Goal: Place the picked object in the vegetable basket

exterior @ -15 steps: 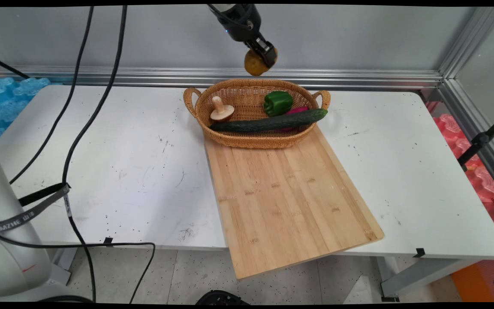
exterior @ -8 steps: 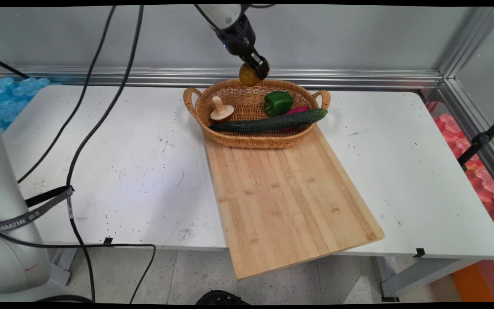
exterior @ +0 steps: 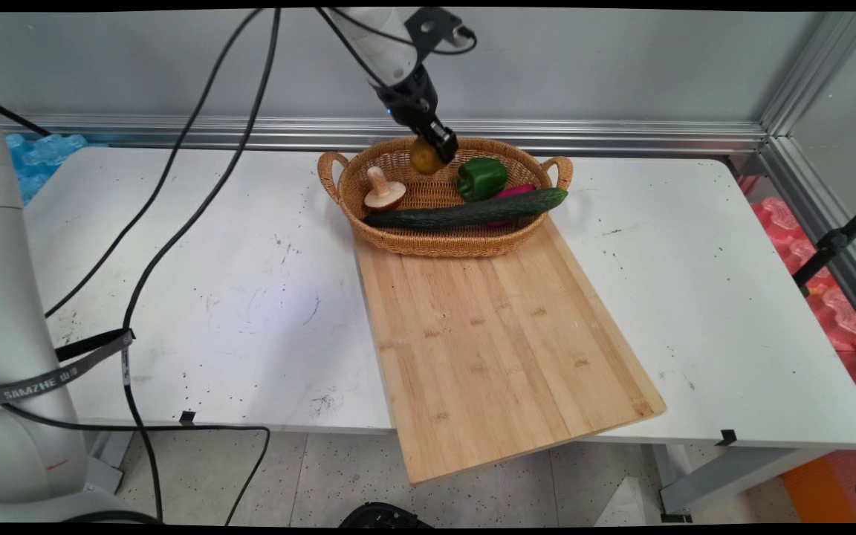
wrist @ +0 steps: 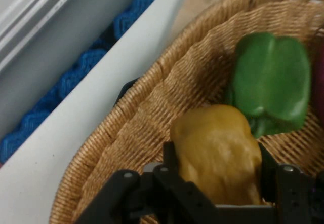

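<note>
My black gripper is shut on a yellow-brown potato and holds it just inside the back of the wicker basket. The hand view shows the potato clamped between both fingers, with the green bell pepper right beside it over the woven basket wall. In the main view the green pepper sits to the right of the potato, a wooden mushroom to its left, and a long dark cucumber lies across the front over something magenta.
The basket stands at the far end of a bamboo cutting board, which overhangs the table's near edge. Black cables hang across the left half of the white table. An aluminium rail runs along the back wall.
The gripper has come down and slightly left with the potato, from well above the basket's back rim to just inside the basket. Everything in the basket has stayed put.
</note>
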### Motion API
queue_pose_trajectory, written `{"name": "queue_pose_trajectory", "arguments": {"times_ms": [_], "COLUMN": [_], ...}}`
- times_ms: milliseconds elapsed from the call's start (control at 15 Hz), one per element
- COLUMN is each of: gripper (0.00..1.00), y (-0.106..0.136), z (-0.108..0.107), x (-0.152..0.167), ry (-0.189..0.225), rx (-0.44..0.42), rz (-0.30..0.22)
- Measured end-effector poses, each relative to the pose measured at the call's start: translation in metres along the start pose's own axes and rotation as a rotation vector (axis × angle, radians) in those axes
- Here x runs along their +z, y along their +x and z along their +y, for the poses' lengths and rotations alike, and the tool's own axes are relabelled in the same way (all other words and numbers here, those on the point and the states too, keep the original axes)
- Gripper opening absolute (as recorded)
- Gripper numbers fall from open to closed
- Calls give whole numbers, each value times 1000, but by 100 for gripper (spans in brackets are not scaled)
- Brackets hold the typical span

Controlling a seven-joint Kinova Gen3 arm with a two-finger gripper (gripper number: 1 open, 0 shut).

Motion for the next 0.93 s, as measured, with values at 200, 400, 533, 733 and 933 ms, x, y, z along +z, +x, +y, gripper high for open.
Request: {"name": "queue_pose_trajectory", "arguments": {"times_ms": [200, 400, 533, 733, 933], "gripper": [0, 0, 0, 100, 100], "y": [-4, -9, -11, -12, -12], "z": [-4, -8, -9, -11, -12], "x": [20, 38, 46, 56, 57], "ry": [-3, -4, -6, -13, -22], "rx": [-13, -23, -22, -9, 6], "rz": [-17, -35, -41, -40, -32]}}
